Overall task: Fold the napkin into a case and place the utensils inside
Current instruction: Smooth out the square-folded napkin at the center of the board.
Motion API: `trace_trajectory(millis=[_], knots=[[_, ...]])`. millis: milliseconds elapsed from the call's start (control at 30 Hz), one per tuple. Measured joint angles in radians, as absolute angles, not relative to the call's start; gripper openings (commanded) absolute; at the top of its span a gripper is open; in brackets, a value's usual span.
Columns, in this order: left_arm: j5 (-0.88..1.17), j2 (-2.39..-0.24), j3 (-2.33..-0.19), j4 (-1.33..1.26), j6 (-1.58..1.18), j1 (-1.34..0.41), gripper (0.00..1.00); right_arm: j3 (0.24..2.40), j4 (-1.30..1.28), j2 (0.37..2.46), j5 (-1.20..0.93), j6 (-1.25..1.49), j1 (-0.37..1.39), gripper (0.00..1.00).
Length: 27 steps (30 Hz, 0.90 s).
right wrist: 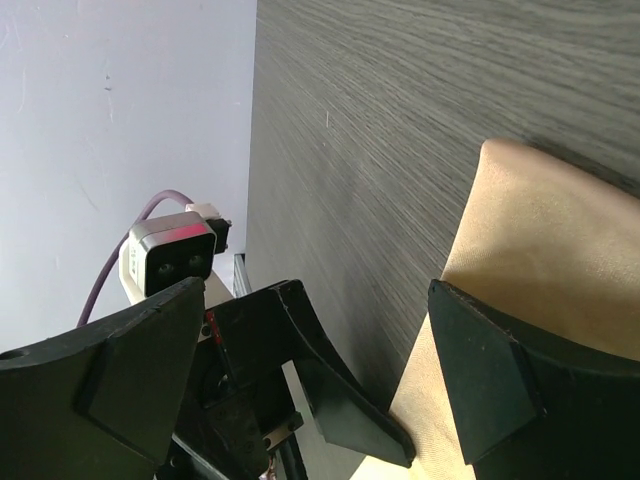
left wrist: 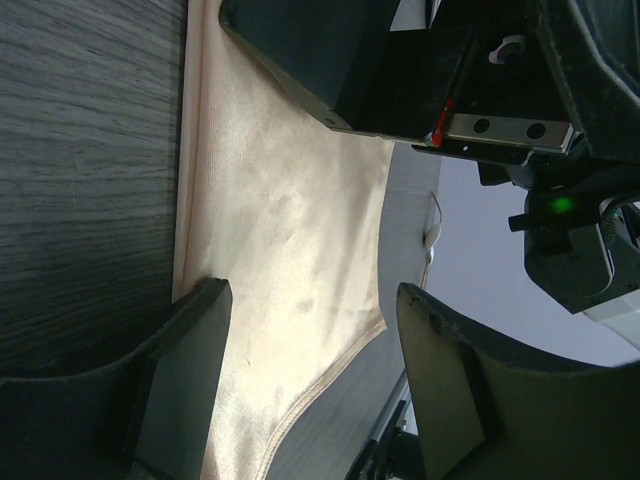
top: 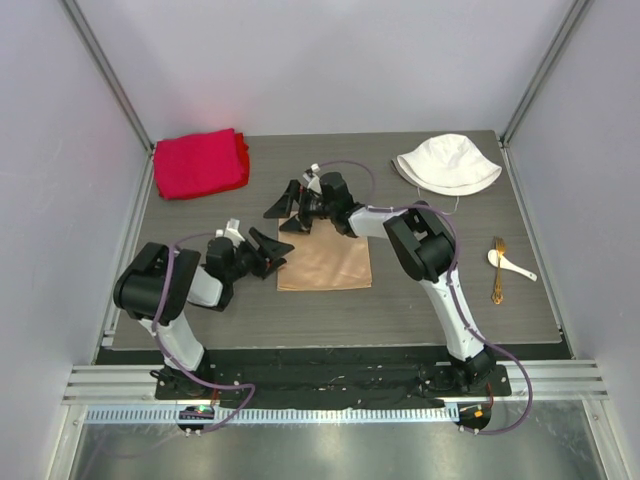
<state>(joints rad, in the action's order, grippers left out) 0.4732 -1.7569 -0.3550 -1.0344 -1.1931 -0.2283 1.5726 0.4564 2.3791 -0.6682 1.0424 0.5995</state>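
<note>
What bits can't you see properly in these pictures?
1. Top view: far edge of the napkin, partly behind the right arm.
2. Top view: prongs of the gold fork, too small to count.
3. Left wrist view: the napkin's lower part, cut by the frame and the left gripper.
4. Right wrist view: most of the napkin, behind the right gripper.

Napkin central — cloth behind-left, hat behind-right, utensils far right, seemingly overlapping.
</note>
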Motion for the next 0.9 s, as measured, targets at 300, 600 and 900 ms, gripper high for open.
trace_trajectory(millis=[300,600,900], knots=[[0.474,-1.691,-0.308,-1.027,-1.184,-0.229,0.71,1.591,0.495,2.423,-0.675,1.072,0.608,0.98],[0.475,-1.678,-0.194,-1.117,-1.202,-0.247,0.70,1.697,0.440,2.475,-0.653,1.069,0.608,0.98],[0.426,-1.547,-0.069,-1.125,-1.234,-0.273,0.68,1.748,0.383,2.492,-0.652,1.050,0.607,0.98]])
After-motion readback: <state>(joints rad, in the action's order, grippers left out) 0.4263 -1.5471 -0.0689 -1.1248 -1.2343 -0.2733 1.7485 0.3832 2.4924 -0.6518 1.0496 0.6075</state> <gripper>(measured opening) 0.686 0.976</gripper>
